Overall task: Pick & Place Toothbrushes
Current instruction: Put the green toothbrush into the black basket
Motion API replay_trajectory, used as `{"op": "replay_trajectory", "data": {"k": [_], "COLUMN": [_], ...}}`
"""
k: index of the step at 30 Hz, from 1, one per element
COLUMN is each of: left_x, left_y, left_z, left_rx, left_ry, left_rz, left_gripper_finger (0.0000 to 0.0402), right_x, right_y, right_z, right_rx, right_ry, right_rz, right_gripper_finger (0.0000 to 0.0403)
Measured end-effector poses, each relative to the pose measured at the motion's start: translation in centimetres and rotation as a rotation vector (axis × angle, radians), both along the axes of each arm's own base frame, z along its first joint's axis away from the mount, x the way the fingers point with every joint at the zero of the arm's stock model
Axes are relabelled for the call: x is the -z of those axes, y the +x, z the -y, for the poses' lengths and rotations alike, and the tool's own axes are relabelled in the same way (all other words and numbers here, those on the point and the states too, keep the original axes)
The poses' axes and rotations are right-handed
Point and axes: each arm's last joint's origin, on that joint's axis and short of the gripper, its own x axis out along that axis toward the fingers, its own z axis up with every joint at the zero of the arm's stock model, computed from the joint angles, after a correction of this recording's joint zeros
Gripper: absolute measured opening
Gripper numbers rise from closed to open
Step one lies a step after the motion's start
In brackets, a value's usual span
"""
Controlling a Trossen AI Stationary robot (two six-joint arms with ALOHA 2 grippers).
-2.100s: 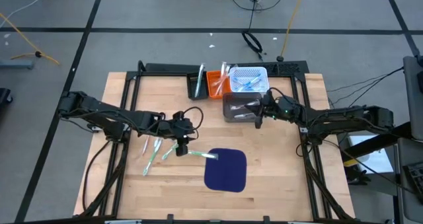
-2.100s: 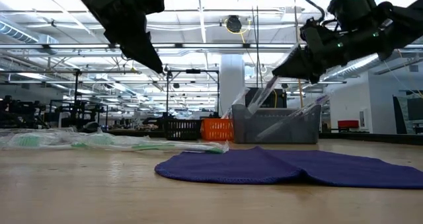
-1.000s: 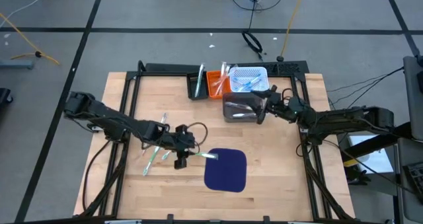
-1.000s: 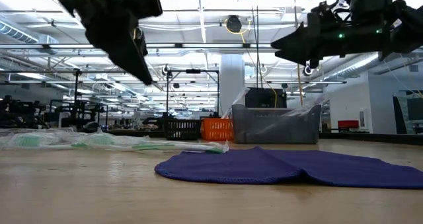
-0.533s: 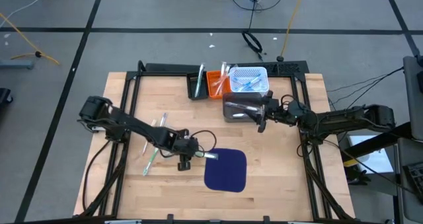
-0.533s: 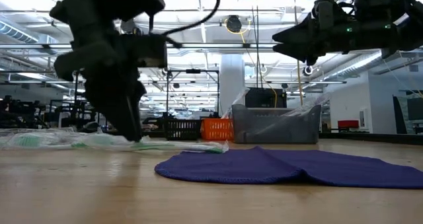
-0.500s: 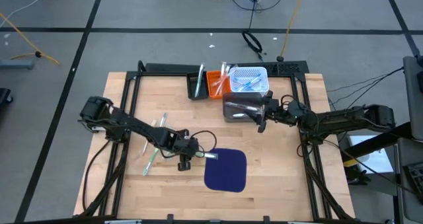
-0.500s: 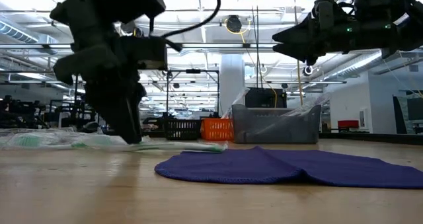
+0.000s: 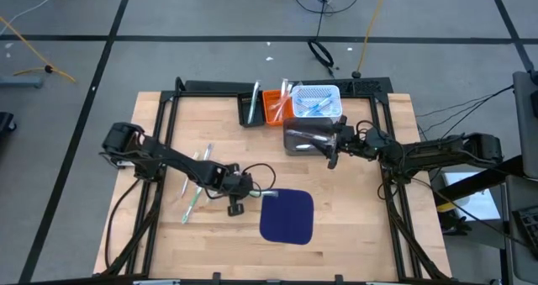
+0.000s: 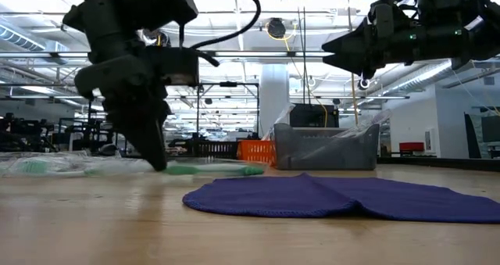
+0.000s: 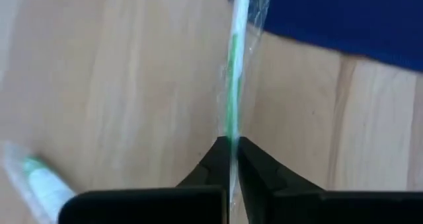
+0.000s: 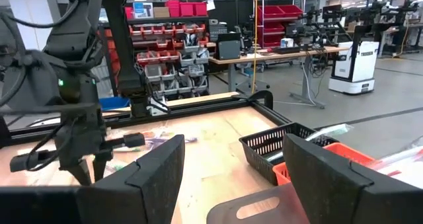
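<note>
Left tool (image 9: pixel 244 190) mid-frame pinches a wrapped green toothbrush (image 11: pixel 232 65) at the mat's (image 9: pixel 287 215) upper-left edge. Light, stiff, slippery wrapper; gripping mid-handle looks safest. Right tool (image 9: pixel 333 147), fingers spread, hovers by the grey bin (image 9: pixel 304 134).

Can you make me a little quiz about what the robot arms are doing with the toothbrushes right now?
1. True or false: the left gripper has its fingers closed on a green toothbrush in a clear wrapper.
2. Which thing does the far end of that toothbrush reach? A. the orange bin B. the dark blue mat C. the black bin
3. Fill in: the right gripper hangs open next to the ____ bin.

Key
1. True. The left wrist view shows both fingers pinching it.
2. B. Its tip lies at the mat's edge.
3. Grey. The fingers are spread, holding nothing.
</note>
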Motion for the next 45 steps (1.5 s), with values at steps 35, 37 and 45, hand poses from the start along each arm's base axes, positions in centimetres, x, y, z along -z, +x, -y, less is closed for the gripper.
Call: {"op": "replay_trajectory", "data": {"k": [35,37,45], "left_x": [-13.5,-13.5,-12.8], "left_y": [1.5,1.5,2.1], "left_z": [-4.4,-4.7,-5.0], "left_rx": [-0.132,-0.14,-0.144], "left_ry": [0.279,0.284,0.296], "left_rz": [0.954,0.953,0.945], "left_gripper_finger": [0.0,0.0,0.0], "right_x": [-3.6,-3.9,-4.7], "right_y": [3.5,4.2,6.6], "right_z": [-1.9,-1.9,-1.9], "right_rx": [-0.184,-0.204,-0.26], "right_ry": [-0.025,-0.028,-0.034], "right_rz": [0.109,0.11,0.109], "right_gripper_finger": [0.0247,0.0247,0.0244]}}
